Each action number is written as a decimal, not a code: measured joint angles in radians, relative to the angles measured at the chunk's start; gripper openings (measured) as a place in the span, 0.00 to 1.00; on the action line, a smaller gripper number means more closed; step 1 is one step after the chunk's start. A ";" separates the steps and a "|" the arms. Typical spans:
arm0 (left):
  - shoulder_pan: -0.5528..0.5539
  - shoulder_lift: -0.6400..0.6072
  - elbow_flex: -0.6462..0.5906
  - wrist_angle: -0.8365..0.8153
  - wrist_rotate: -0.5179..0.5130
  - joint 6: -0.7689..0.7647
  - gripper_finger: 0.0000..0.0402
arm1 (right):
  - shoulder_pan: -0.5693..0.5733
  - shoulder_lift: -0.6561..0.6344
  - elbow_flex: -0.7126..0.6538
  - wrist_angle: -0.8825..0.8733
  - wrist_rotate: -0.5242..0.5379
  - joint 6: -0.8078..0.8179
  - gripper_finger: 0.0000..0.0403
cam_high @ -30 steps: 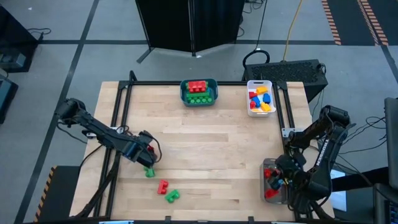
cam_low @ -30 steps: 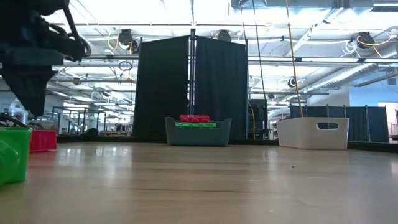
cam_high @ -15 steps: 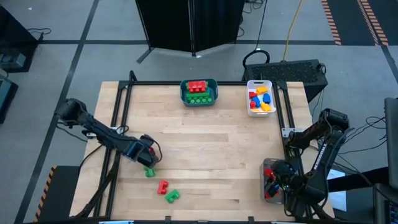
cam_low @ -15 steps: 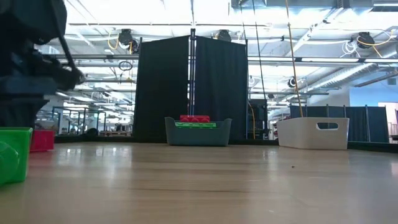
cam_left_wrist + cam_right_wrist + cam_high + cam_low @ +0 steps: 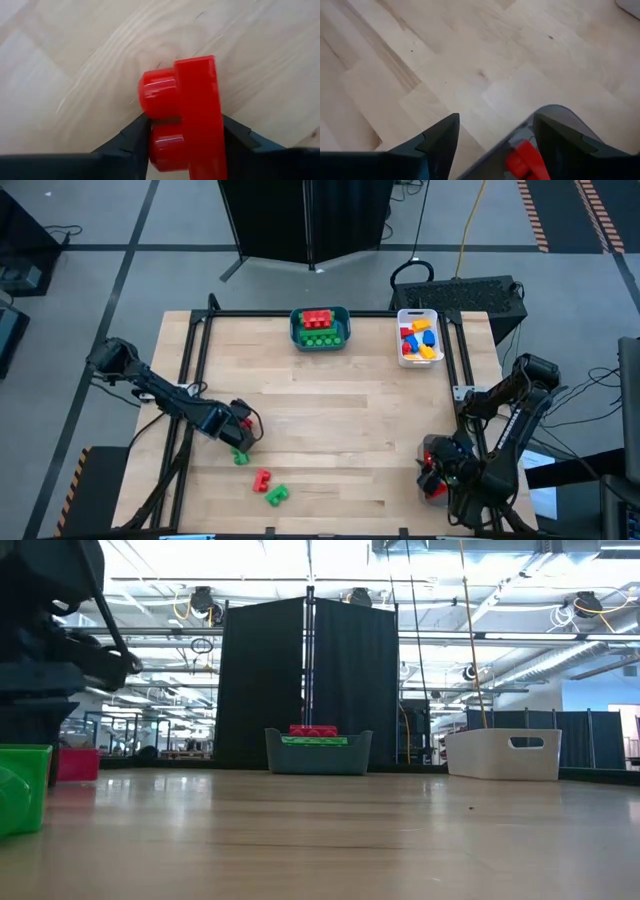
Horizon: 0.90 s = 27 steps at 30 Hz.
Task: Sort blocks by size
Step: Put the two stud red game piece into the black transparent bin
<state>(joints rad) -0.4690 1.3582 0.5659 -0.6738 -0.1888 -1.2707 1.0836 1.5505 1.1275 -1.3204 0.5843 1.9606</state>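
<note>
Three loose blocks, two green (image 5: pixel 240 457) (image 5: pixel 276 495) and one red (image 5: pixel 262 478), sit near your counter's (image 5: pixel 330 400) front-left edge, mid-counter bare. Left gripper (image 5: pixel 182 142) grasps a red brick (image 5: pixel 185 115); right gripper (image 5: pixel 492 140) is spread, holding nothing.

Left pincer (image 5: pixel 182 132) closed around red block (image 5: pixel 187 117).

Two dark arms, near-black throughout, built of tubular links joined by rounded, bulkier joint housings. Left arm (image 5: pixel 160 392) slender along its long link, thicker and blocky toward the wrist at centre left of the high frame. Right arm (image 5: pixel 505 425) at lower right, folded in chunky segments, with thin black cables looping beside its links. Left hand (image 5: pixel 184 145) with two matte black fingers (image 5: pixel 126 141), wedge-shaped, tapering to blunt tips. Right hand (image 5: pixel 495 142) alike: two dark, flat-faced fingers with angled, bevelled edges.
</note>
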 joint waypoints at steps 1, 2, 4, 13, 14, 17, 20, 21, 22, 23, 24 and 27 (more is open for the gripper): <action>0.000 0.001 0.000 0.011 -0.011 0.014 0.40 | -0.006 0.000 0.000 0.013 0.003 -0.016 0.60; 0.000 0.001 0.000 0.023 -0.022 0.037 0.38 | -0.012 0.000 0.000 0.030 0.012 -0.037 0.60; 0.000 0.001 -0.001 0.055 -0.044 0.100 0.37 | -0.021 0.001 0.000 0.087 0.051 -0.098 0.60; 0.012 0.005 0.021 0.421 -0.176 0.435 0.38 | -0.086 0.004 0.000 0.423 0.205 -0.554 0.60; 0.015 0.004 0.025 0.475 -0.177 0.480 0.38 | -0.098 0.008 0.000 0.451 0.206 -0.592 0.60; 0.018 0.004 0.026 0.614 -0.179 0.623 0.38 | -0.132 0.029 0.000 0.512 0.210 -0.704 0.60; 0.019 0.004 0.026 0.739 -0.166 0.779 0.38 | -0.169 0.065 0.000 0.589 0.209 -0.881 0.60; 0.019 0.004 0.026 0.769 -0.148 0.818 0.38 | -0.179 0.080 0.000 0.624 0.202 -0.962 0.60; 0.021 0.004 0.026 0.798 -0.124 0.844 0.38 | -0.188 0.096 0.000 0.664 0.196 -1.050 0.60; 0.027 0.004 0.026 0.826 -0.090 0.858 0.38 | -0.200 0.113 0.000 0.708 0.194 -1.150 0.60; 0.035 0.004 0.026 0.850 -0.048 0.859 0.38 | -0.210 0.131 0.000 0.760 0.195 -1.247 0.60; 0.066 0.017 0.026 0.890 0.051 0.810 0.38 | -0.240 0.175 0.000 0.888 0.195 -1.543 0.60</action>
<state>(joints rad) -0.4031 1.3750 0.5919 0.2162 -0.1376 -0.4606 0.8436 1.7256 1.1278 -0.4320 0.7794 0.4174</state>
